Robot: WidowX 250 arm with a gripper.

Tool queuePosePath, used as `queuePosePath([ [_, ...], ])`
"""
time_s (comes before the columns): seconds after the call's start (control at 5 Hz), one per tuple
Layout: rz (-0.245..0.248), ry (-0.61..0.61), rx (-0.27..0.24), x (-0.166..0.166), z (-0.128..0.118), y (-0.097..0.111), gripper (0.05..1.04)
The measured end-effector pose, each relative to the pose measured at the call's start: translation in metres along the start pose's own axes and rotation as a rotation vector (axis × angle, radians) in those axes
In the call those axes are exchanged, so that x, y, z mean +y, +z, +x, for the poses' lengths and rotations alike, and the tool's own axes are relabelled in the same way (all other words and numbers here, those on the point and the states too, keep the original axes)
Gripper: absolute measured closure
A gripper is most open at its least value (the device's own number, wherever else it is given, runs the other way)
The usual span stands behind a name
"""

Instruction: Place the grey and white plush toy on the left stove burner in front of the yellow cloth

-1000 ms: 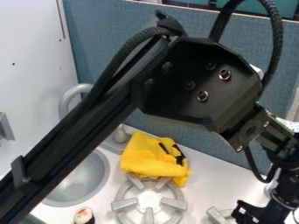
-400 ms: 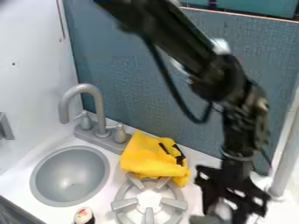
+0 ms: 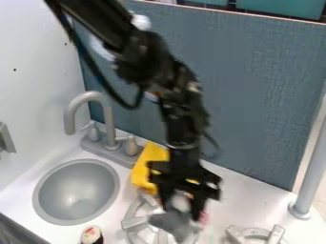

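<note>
Jaws part-open, gripping a blurred grey thing [image 3: 173, 223] above the burner [image 3: 134, 222] by the yellow cloth [image 3: 147, 164]; pickup looks done, release isn't.

The black arm [image 3: 105, 21] slants down from the upper left to a bent wrist [image 3: 181, 119]. Below it, the gripper [image 3: 183, 214] hangs nearly upright, forward of the back edge of the bench [image 3: 242, 202], pointing down.

On the bench [image 3: 248, 205], the sink [image 3: 71, 190] lies left, the faucet [image 3: 108, 119] behind it. Right of the sink is a burner [image 3: 135, 222], the cloth [image 3: 140, 174] behind it; another burner [image 3: 235, 233] lies farther right. The toy sushi [image 3: 91, 234] sits before the sink.
</note>
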State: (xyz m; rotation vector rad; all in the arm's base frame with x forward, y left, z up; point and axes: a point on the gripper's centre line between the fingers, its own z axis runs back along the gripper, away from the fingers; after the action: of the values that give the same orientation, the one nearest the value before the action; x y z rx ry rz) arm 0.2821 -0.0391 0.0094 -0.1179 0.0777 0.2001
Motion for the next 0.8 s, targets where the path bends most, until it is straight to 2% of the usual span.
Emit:
queuePosePath([
  [0.2,0.033,0.107,-0.034,0.025,0.014,-0.007,0.425],
  [0.4,0.048,0.203,-0.058,0.035,0.032,-0.018,0.425],
  [0.8,0.191,0.398,0.028,0.051,0.048,-0.043,0.425],
])
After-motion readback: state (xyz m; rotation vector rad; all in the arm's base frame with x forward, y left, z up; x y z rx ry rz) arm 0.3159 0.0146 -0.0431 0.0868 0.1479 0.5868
